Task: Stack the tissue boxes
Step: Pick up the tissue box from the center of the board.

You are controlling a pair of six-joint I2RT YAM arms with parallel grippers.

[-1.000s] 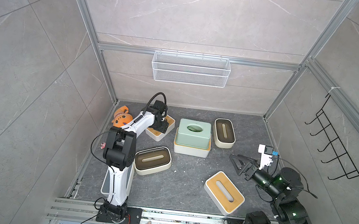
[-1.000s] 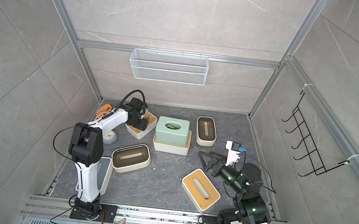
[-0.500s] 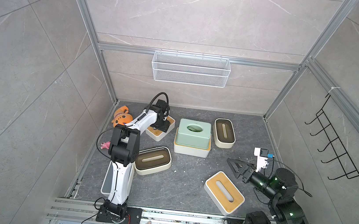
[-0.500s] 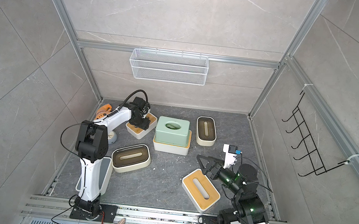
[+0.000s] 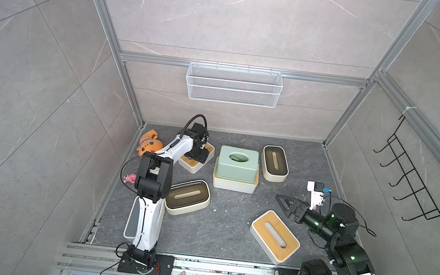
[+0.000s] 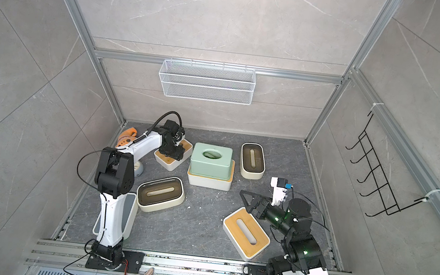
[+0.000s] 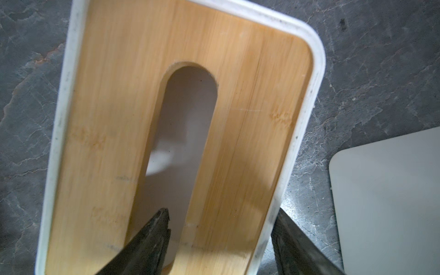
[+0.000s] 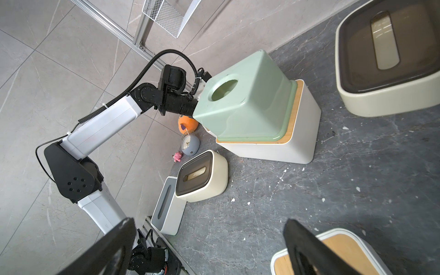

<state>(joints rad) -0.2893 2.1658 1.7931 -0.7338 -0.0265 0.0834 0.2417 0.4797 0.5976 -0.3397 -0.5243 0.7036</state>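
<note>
My left gripper (image 5: 198, 155) is low over a white tissue box with a bamboo lid (image 7: 238, 95) at the back left. It is open (image 7: 222, 212), with one finger in the lid's slot and the other outside the white rim. A pale green box (image 5: 237, 162) sits on another bamboo-lidded box (image 5: 234, 185). Two cream boxes with brown lids lie at the back right (image 5: 275, 162) and front left (image 5: 188, 196). My right gripper (image 5: 285, 206) hangs open and empty (image 8: 209, 222) just behind a bamboo-lidded box (image 5: 275, 236). A white box with a grey lid (image 5: 132, 218) stands upright beneath the left arm.
An orange plush toy (image 5: 150, 144), a pink toy (image 5: 130, 178) and a small grey clock (image 8: 190, 144) lie along the left wall. A white wire basket (image 5: 233, 84) hangs on the back wall. A black hook rack (image 5: 411, 182) hangs on the right wall.
My right gripper has sunk a little lower, towards the front right bamboo-lidded box. The left arm's elbow shifted slightly right while its gripper stayed over the back left box.
</note>
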